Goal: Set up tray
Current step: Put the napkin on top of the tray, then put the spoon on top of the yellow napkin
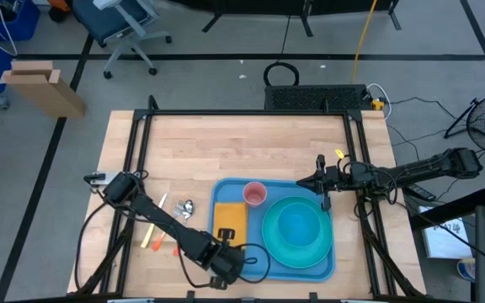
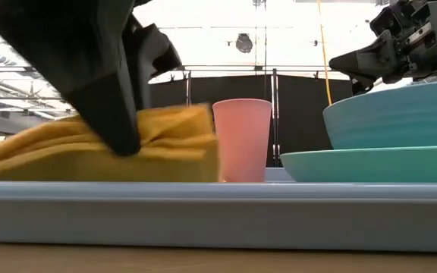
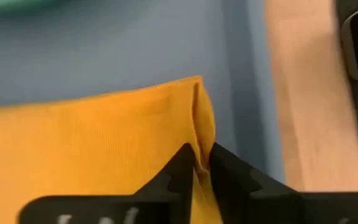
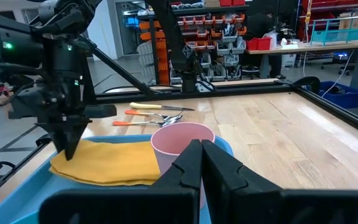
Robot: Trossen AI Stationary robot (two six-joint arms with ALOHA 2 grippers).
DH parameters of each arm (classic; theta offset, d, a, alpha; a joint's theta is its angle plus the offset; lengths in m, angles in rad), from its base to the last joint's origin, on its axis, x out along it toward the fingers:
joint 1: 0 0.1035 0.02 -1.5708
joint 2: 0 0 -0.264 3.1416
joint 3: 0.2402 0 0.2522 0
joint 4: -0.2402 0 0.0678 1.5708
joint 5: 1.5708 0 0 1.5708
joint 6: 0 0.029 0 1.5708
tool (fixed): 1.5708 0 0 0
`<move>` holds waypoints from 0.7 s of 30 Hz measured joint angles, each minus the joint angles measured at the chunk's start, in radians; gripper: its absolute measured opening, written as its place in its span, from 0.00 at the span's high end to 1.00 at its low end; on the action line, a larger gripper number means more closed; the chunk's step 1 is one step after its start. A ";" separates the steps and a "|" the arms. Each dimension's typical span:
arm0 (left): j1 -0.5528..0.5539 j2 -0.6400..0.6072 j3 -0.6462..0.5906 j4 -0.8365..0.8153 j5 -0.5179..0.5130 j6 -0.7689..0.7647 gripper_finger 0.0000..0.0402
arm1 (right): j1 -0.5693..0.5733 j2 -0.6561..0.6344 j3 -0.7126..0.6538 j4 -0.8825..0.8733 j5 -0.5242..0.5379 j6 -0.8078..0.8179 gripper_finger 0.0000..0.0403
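The blue tray (image 1: 226,192) lies near the table's front edge. It carries a turquoise bowl (image 1: 295,227) on a turquoise plate (image 1: 322,257), a pink cup (image 1: 254,194) and a folded yellow cloth (image 1: 231,220) on its left part. My left gripper (image 3: 201,155) stands over the cloth's near end, shut on it. In the low view it (image 2: 124,144) dents the cloth (image 2: 67,155). My right gripper (image 4: 202,146) hovers shut and level at the tray's far right, its tips to the right of the cup (image 4: 179,140). My left gripper pinches a raised ridge of the yellow cloth (image 3: 199,118) at its near end between the two fingers (image 3: 179,168). The fingers slant down from above. The ridge is a fold, several layers thick. The rest of the cloth lies flat on the tray.
Several pieces of cutlery (image 1: 171,220) with yellow and orange handles lie on the bare wood left of the tray, also seen in the right wrist view (image 4: 154,115). A black frame (image 1: 251,114) borders the table. Free wood stretches behind the tray.
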 joint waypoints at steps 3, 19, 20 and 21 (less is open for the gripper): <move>-0.002 -0.005 0.001 0.020 0.004 0.006 0.78 | 0.000 0.000 0.000 0.000 0.000 0.000 1.00; -0.030 -0.124 -0.002 -0.313 -0.224 0.028 0.55 | 0.000 0.000 0.000 -0.006 -0.001 0.000 1.00; -0.041 -0.148 -0.015 -0.348 -0.283 0.007 0.56 | 0.000 0.000 0.000 -0.006 -0.001 0.000 1.00; -0.049 -0.175 -0.036 -0.365 -0.325 -0.010 0.57 | 0.000 0.000 0.000 -0.006 -0.001 0.000 1.00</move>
